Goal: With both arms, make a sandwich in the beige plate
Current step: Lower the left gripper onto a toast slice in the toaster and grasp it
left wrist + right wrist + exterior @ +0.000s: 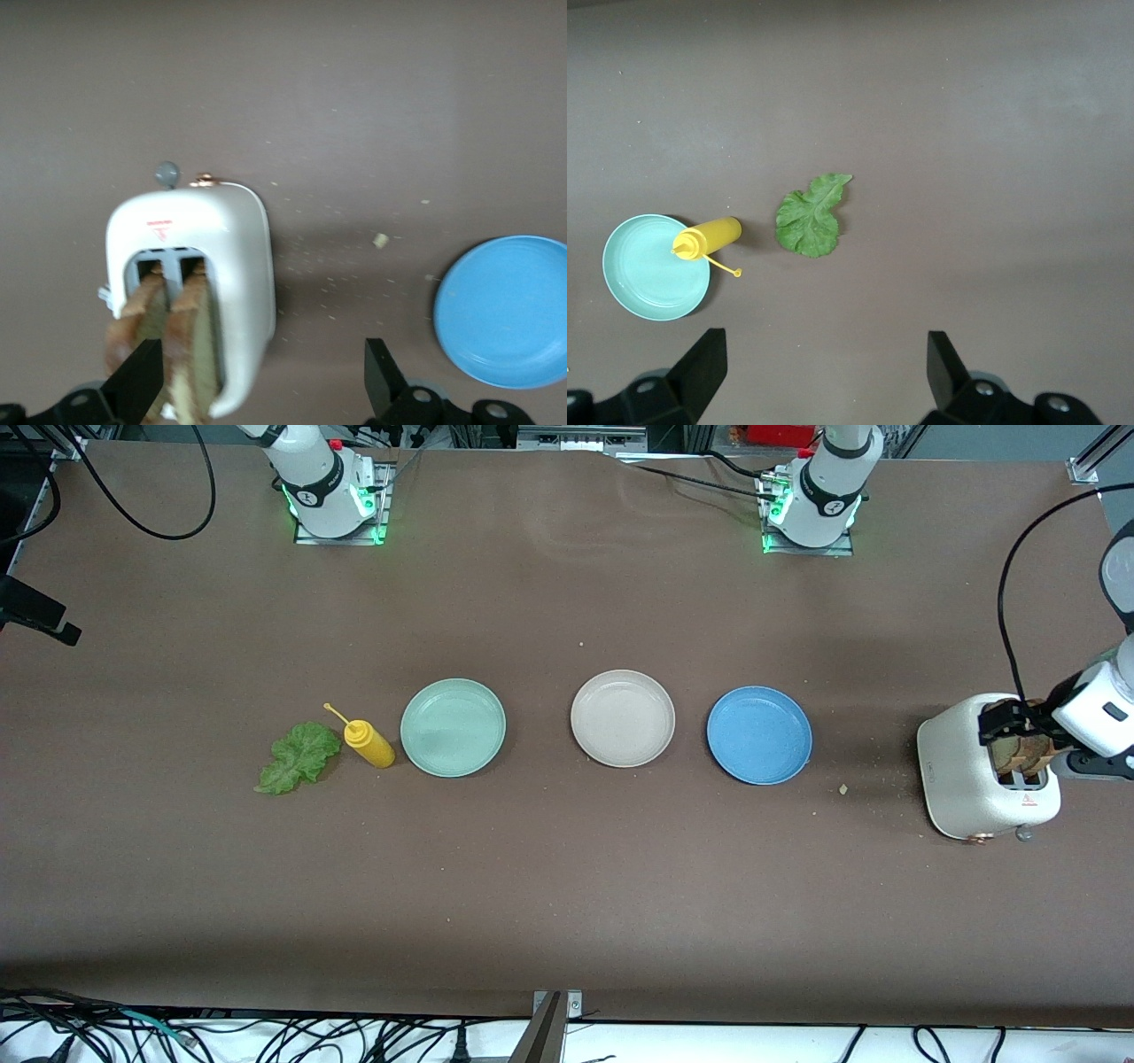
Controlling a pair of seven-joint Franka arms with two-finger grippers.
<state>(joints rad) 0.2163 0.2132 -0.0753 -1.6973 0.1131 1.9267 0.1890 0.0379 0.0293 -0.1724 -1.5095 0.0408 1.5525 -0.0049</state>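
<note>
The beige plate (623,718) sits mid-table between two other plates and holds nothing. Two toast slices (1019,755) (182,336) stand in the slots of a white toaster (961,771) (239,257) at the left arm's end of the table. My left gripper (1019,726) (262,376) hangs open just over the toaster, with one finger beside the slices. A green lettuce leaf (297,757) (811,217) lies flat at the right arm's end. My right gripper (824,367) is open high above the table near the leaf. It shows only partly in the front view, at the left edge.
A mint green plate (453,727) (651,270) lies beside a yellow squeeze bottle (369,745) (709,237), which lies next to the leaf. A blue plate (759,735) (509,310) sits between the beige plate and the toaster. Crumbs dot the table near the toaster.
</note>
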